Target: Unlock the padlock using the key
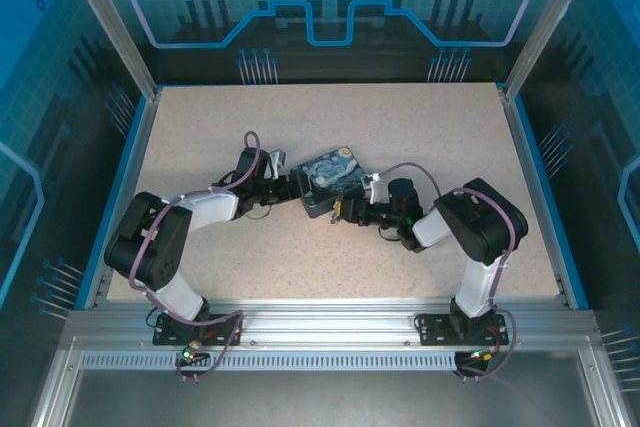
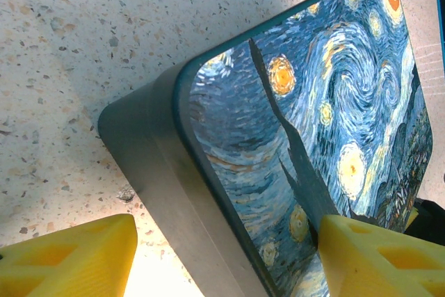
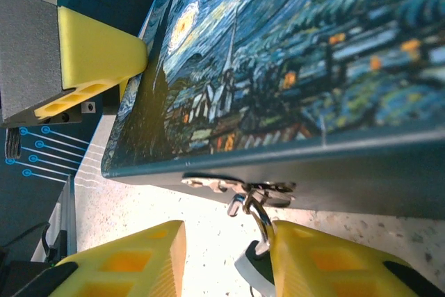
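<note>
Right gripper [image 3: 226, 241] sits closest, jaws half-closed and straddling the padlock [image 3: 250, 269], which hangs from the hasp [image 3: 222, 184] on the tin [image 3: 292, 67]; nothing is pinched yet. Left gripper [image 2: 228, 238] stands wide around the tin's corner, gripping nothing. I judge the lock small, hard, slick and free to swing, so I'd take its body across the flat faces, not the shackle.

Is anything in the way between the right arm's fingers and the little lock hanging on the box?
No, nothing visible is. The lock hangs from the clasp on the side of the box, already in the gap between the right arm's fingers and close beside one of them.
</note>
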You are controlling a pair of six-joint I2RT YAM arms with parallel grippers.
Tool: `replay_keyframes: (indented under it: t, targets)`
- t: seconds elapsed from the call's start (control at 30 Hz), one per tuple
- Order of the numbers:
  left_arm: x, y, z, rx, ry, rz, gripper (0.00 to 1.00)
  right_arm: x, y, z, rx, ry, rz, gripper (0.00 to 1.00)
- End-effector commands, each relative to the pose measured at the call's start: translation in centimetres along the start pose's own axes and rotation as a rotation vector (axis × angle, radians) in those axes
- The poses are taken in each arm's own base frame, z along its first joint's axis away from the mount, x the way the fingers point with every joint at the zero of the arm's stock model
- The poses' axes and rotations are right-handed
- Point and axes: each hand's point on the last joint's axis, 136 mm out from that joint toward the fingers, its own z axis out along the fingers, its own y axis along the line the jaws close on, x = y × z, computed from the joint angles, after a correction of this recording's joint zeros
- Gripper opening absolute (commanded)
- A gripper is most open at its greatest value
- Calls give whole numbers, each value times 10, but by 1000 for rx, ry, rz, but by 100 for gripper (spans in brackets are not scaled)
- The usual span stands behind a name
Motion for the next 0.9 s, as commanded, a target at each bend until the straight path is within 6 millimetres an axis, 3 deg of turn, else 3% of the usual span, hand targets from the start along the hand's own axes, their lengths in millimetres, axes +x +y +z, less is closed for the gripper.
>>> replay_keyframes:
  t: [0.0,0.43,0.87]
  targets:
    - [12,14,-4,-49,33,-42,70,-3,3,-7,-6,-4,-21,34]
    - [12,13,-5,-48,30,-43,70,0,-2,-9,17,7,-12,9]
    - [15,14,-10,-54,26,-36,70,-23,-5,-17,54,-106,19,2]
